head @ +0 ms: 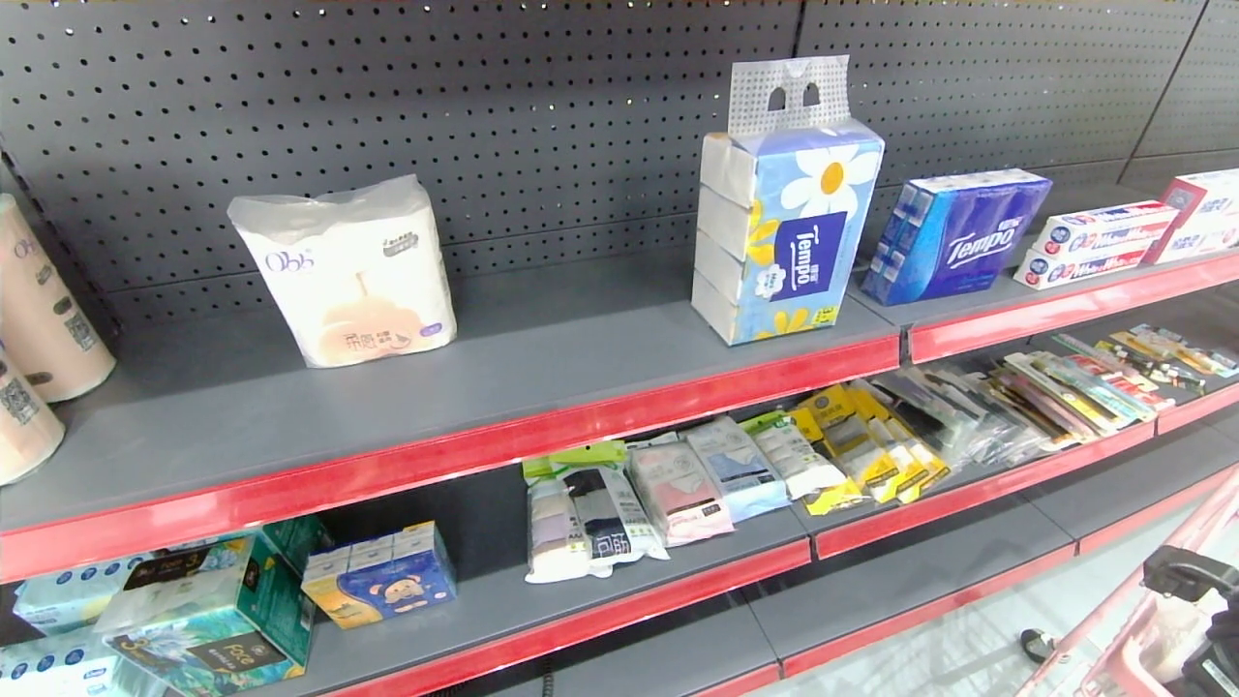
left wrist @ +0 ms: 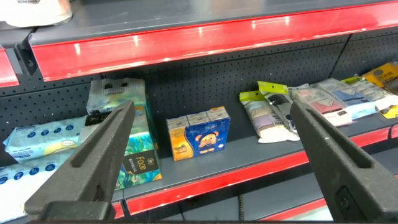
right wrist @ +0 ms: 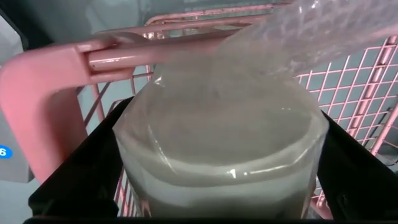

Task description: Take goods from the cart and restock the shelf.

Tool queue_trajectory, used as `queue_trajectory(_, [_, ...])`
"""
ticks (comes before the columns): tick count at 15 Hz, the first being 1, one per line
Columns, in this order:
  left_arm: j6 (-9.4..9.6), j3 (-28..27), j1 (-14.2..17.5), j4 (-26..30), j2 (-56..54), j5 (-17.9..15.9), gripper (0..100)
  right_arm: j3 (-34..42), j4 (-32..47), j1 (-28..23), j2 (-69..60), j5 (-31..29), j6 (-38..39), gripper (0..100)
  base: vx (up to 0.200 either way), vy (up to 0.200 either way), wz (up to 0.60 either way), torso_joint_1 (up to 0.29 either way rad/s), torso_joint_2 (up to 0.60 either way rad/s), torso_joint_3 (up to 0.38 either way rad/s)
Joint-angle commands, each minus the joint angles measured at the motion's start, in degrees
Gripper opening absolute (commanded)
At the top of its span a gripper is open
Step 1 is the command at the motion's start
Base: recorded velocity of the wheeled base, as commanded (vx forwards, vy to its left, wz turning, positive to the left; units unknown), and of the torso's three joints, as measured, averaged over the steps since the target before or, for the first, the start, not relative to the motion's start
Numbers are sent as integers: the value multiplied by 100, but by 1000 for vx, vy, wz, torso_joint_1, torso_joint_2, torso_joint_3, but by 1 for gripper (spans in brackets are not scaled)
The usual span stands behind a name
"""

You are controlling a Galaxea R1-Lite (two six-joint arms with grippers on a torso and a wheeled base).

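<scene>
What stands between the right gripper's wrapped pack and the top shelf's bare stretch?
Nothing visible on the shelf: it lies bare between the white roll pack and the flowered tissue pack. The wrapped pack sits close by the pink cart rim.

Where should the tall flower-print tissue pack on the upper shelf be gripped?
Grip the tissue pack likely across its broad faces at mid-height, coming at its narrow end from the robot's left: it stands upright, and the thin top handle looks floppy.

On the upper shelf (head: 542, 368) we see white lettering on the flowered tissue pack (head: 786, 232) and on the blue pack (head: 953, 237) right of it; pale print marks the white roll bag (head: 348, 276) farther left.
</scene>
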Motion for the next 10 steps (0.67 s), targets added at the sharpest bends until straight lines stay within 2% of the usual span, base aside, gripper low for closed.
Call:
queue_trajectory(1, [2, 1, 2, 0, 5, 2, 100, 1, -12, -26, 49, 8, 2, 0, 0, 0, 0, 0, 0, 0])
queue_trajectory(7, [2, 1, 2, 0, 5, 2, 100, 80, -3, -263, -82, 17, 46, 0, 0, 0, 0, 0, 0, 0])
queue_trajectory(10, [2, 1, 2, 0, 5, 2, 100, 203, -3, -501, -539, 17, 178, 0, 0, 0, 0, 0, 0, 0])
